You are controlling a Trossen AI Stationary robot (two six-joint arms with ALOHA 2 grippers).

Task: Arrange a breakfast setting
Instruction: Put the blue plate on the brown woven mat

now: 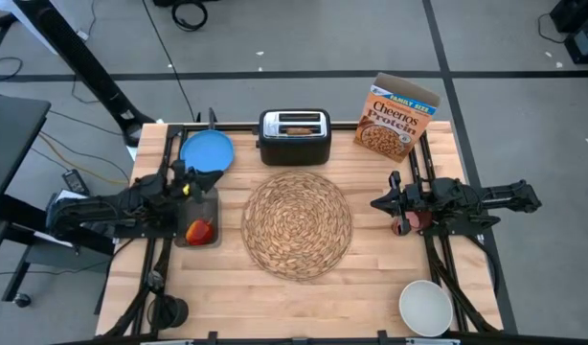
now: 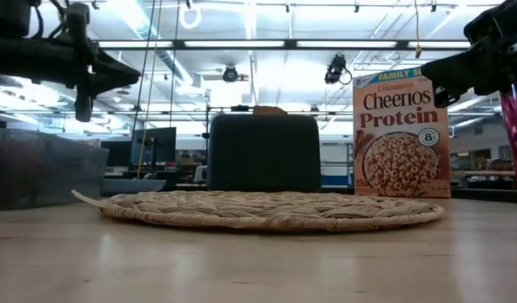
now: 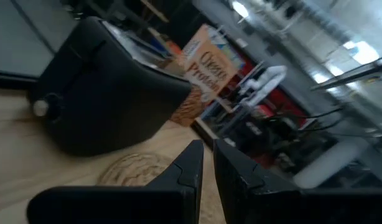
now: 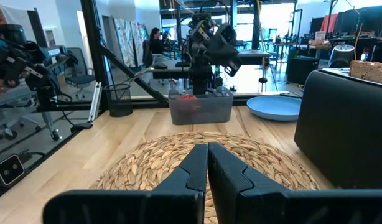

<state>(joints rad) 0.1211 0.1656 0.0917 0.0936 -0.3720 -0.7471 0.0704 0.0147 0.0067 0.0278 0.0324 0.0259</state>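
Placemat [image 1: 297, 224] (bare) lies between both hovering grippers, the left slightly open, the right closed.

A robotics lab: beyond the wooden table [image 1: 304, 287] run ceiling light strips [image 2: 242, 44], glass partitions [image 4: 125, 43], office chairs [image 4: 79, 78], desks with monitors [image 2: 153, 145] and floor cables [image 1: 189, 14].

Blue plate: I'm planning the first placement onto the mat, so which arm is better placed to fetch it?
Probably the left. The left gripper hovers just beside the blue plate; the right gripper waits across the placemat.
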